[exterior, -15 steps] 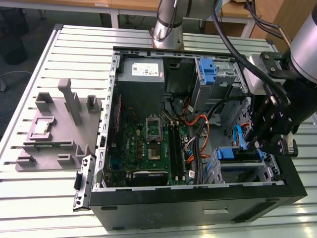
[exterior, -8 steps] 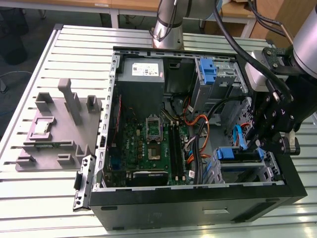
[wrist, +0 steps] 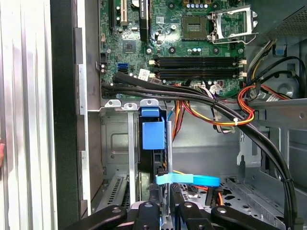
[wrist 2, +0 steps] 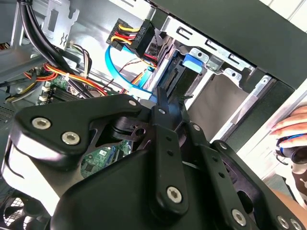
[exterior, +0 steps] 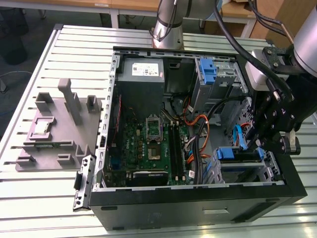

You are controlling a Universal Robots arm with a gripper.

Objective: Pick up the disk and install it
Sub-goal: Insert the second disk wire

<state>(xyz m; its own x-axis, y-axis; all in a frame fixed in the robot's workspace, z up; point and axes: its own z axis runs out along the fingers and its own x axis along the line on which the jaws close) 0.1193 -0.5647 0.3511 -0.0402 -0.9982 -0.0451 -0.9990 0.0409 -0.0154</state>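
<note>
The disk (wrist: 152, 160) stands on edge in the drive cage (wrist: 115, 143) at the case's front corner, its blue plastic rail tab (wrist: 153, 134) facing the motherboard. In the exterior view its blue rails (exterior: 237, 153) show in the cage at the lower right of the case. My gripper (exterior: 255, 144) reaches down into that corner. In both wrist views the fingers (wrist 2: 165, 139) come together at the disk's (wrist 2: 175, 72) cable end, gripper (wrist: 164, 196) shut on it. A light blue data cable (wrist: 189, 179) crosses just past the fingertips.
Black cable bundle (wrist: 201, 98) and orange leads (wrist: 240, 112) run beside the cage. The power supply (exterior: 142, 74) and a bare blue bracket (exterior: 208, 69) sit at the case's far side. A grey fixture (exterior: 59, 126) lies on the exterior view's left. A person's hand (wrist 2: 290, 127) rests outside the case.
</note>
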